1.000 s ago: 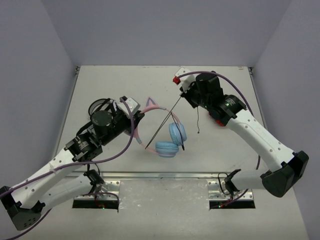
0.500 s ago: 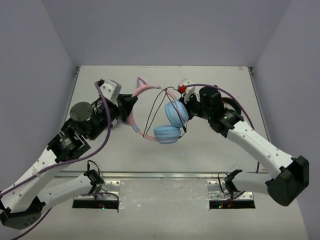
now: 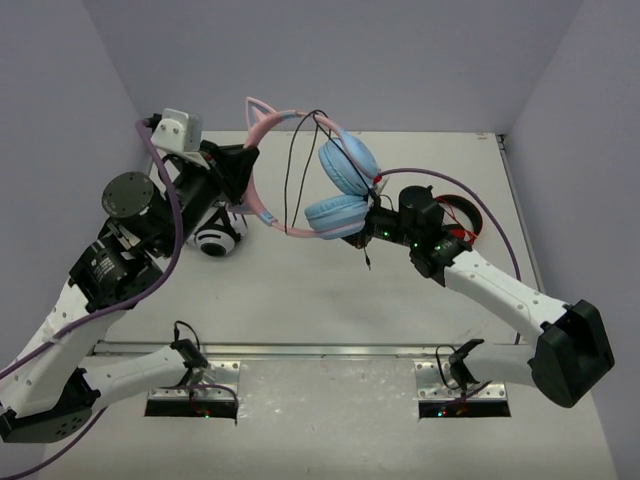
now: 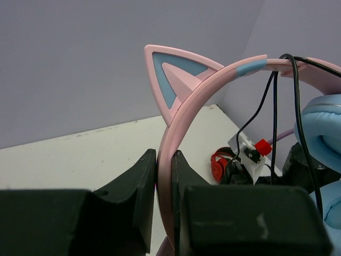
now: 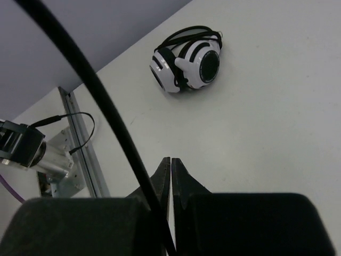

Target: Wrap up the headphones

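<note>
The headphones hang in the air, held by their pink band (image 3: 262,205), with a cat ear (image 3: 262,105) on top and two light blue ear cups (image 3: 346,164). My left gripper (image 3: 248,166) is shut on the band; in the left wrist view both fingers (image 4: 139,186) clamp the pink band (image 4: 184,114) below the cat ear (image 4: 169,74). The thin black cable (image 3: 291,180) loops over the band and runs down to my right gripper (image 3: 366,236), just below the lower cup. In the right wrist view the jaws (image 5: 170,161) are closed and the cable (image 5: 109,114) runs in between them.
White-and-black headphones (image 3: 215,238) lie on the table under the left arm and show in the right wrist view (image 5: 189,66). Red-and-black headphones (image 3: 462,216) lie behind the right arm and show in the left wrist view (image 4: 218,164). Grey walls enclose the table.
My left gripper has lifted the headphones high and toward the back left. My right gripper has swung left and nearer with the cable, ending under the ear cups.
</note>
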You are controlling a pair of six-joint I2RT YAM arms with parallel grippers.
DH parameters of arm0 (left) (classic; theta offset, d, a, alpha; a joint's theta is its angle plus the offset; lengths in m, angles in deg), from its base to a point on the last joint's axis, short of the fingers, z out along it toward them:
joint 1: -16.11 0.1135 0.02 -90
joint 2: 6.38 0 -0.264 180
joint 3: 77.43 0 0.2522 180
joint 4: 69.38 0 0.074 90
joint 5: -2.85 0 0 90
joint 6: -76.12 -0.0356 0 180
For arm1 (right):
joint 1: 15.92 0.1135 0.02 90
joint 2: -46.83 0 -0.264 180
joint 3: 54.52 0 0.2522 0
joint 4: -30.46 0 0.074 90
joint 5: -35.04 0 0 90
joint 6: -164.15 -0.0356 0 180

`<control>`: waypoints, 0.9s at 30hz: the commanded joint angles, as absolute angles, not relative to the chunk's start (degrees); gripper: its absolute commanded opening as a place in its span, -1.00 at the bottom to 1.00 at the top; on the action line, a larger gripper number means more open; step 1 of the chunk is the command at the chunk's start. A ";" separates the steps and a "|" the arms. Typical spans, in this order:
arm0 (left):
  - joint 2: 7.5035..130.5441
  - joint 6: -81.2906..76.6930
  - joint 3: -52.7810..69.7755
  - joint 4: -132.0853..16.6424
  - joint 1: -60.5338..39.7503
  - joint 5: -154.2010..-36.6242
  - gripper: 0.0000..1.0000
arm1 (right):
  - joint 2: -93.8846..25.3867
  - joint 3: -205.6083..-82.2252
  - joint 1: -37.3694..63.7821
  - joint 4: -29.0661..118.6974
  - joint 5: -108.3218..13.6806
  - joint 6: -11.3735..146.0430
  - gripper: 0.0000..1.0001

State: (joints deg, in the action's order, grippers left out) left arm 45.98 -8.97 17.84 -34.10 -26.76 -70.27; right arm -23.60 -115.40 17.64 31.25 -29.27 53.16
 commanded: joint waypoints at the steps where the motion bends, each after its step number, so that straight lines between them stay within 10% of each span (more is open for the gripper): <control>1: 46.17 -5.44 23.60 -38.22 -27.31 -65.01 -0.99 | -24.36 -113.64 17.56 23.74 -27.19 48.49 -0.95; 10: 47.76 -5.62 25.98 -37.34 -27.22 -64.39 -0.99 | -24.10 -110.73 17.57 22.16 -27.54 47.43 -0.65; 12: 47.67 -5.70 25.71 -37.16 -27.31 -64.47 -0.99 | -24.01 -110.73 17.57 22.77 -28.33 47.43 -0.22; 16: 47.50 -5.97 25.28 -36.20 -27.31 -64.48 -0.99 | -23.30 -112.13 17.48 24.96 -30.00 48.48 -0.05; 27: 46.00 -6.23 22.90 -36.46 -27.31 -64.04 -0.99 | -25.41 -117.93 17.48 29.28 -27.28 50.06 -0.27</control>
State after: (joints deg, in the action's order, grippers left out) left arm 47.86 -8.03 22.02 -29.90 -26.79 -64.61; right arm -24.91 -114.21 17.64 30.46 -28.90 49.07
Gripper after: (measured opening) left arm 0.120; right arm 0.355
